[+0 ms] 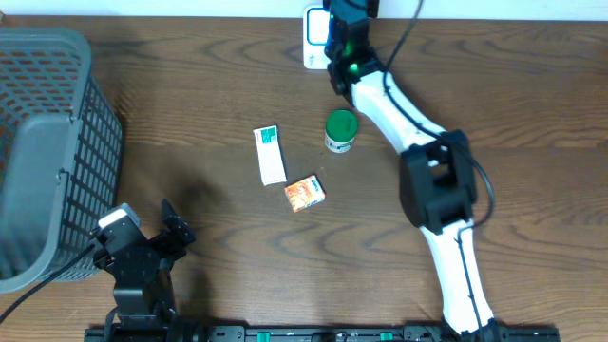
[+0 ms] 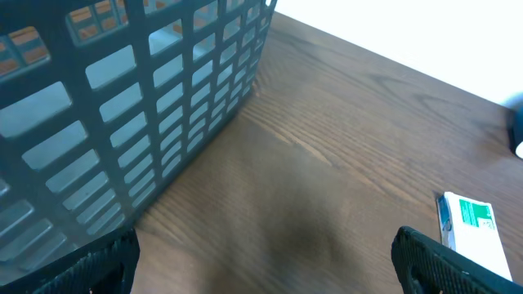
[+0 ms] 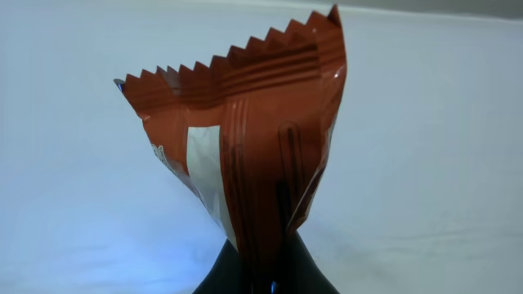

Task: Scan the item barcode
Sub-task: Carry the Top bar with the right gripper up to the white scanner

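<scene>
Right gripper (image 3: 261, 276) clamped on the brown packet (image 3: 253, 139), held before the white scanner (image 1: 313, 40); its barcode face probably needed turning squarely toward it. Left gripper (image 1: 148, 230) stood open near the basket (image 1: 38, 142)

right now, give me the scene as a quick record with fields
left tool: open, empty, beside the grey basket
right tool: shut on a red-brown snack packet, at the table's far edge by the white device
loose on table: white-and-green box, small orange box, green-lidded tub
barcode: none visible in these views
</scene>
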